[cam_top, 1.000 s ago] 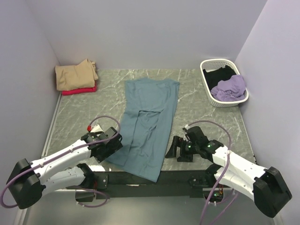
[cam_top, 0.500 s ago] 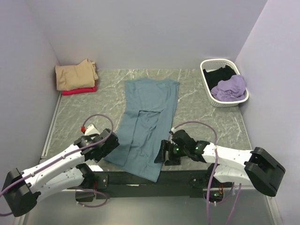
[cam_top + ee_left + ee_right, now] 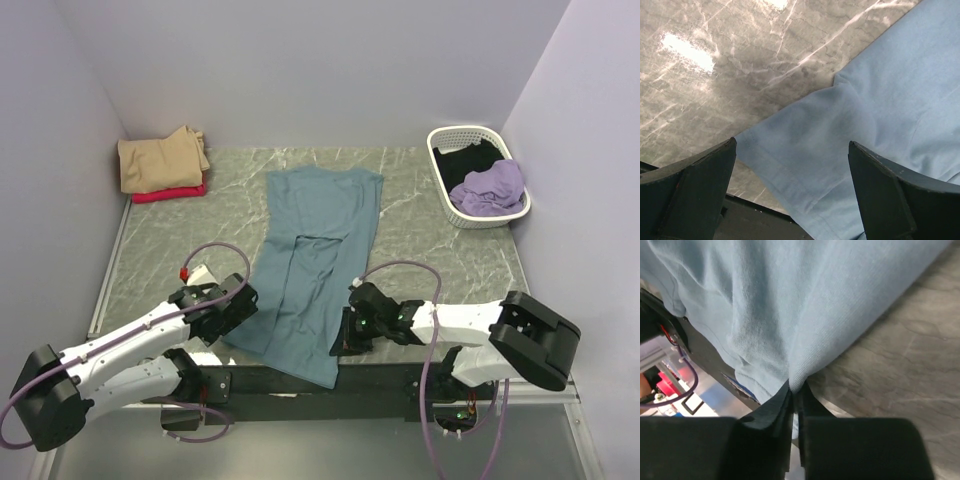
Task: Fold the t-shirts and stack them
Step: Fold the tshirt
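A large teal-blue t-shirt [image 3: 315, 255] lies lengthwise down the middle of the table, folded narrow, its near end hanging over the front edge. My right gripper [image 3: 340, 342] is shut on that shirt's near right edge [image 3: 800, 375], the cloth pinched between its fingers. At the shirt's near left corner [image 3: 790, 160] my left gripper [image 3: 238, 312] stands wide open, its fingers [image 3: 695, 185] straddling the cloth without closing. Folded tan [image 3: 160, 160] and red [image 3: 165, 193] t-shirts are stacked at the back left. Lilac [image 3: 490, 187] and black [image 3: 468, 160] t-shirts lie in the basket.
A white lattice-sided basket [image 3: 443, 137] stands at the back right by the wall. Grey marble tabletop [image 3: 170, 245] shows on both sides of the teal shirt. The dark front edge of the table [image 3: 750, 220] runs just below the left gripper.
My right gripper slid left to the teal shirt's near right edge and closed on it. The left gripper shifted slightly and stayed open.
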`<state>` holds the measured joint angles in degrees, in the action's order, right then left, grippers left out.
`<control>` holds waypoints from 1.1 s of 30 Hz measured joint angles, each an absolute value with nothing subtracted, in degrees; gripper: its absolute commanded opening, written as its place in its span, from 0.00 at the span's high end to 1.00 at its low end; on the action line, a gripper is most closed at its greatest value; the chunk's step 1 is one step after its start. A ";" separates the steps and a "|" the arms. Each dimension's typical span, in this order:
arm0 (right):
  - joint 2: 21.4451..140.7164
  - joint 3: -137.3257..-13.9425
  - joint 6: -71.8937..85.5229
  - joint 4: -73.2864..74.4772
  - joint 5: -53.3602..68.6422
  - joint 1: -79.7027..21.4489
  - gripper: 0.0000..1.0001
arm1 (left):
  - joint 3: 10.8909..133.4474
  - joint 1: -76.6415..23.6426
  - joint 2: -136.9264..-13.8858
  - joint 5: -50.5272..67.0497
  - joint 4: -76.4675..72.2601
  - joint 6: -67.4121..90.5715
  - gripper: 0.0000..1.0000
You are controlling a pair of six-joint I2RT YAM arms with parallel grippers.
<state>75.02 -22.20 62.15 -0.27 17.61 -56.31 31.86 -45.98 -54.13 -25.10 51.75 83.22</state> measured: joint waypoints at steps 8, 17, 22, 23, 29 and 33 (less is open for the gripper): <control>73.80 -23.66 63.02 3.90 12.95 -57.41 1.00 | 32.12 -45.95 -52.71 -25.12 51.86 82.56 0.01; 65.71 -23.92 64.34 17.52 2.70 -57.49 1.00 | 35.24 -45.95 -54.28 -25.17 52.16 80.38 0.00; 62.15 -23.31 65.19 22.39 0.45 -57.47 1.00 | 36.47 -45.95 -56.23 -25.10 51.88 78.32 0.01; 60.86 -22.85 65.43 23.42 0.19 -57.47 1.00 | 36.62 -45.95 -56.58 -25.10 51.70 77.95 0.00; 51.44 -20.18 67.31 32.32 -1.52 -57.49 1.00 | 37.41 -45.98 -57.93 -24.62 51.18 75.94 0.00; 46.37 -19.59 69.14 38.48 -2.90 -57.47 0.38 | 38.00 -45.95 -59.16 -24.18 50.39 74.59 0.01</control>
<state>46.37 -19.59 69.14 38.48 -2.90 -57.47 38.00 -45.95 -59.16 -24.18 50.39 74.59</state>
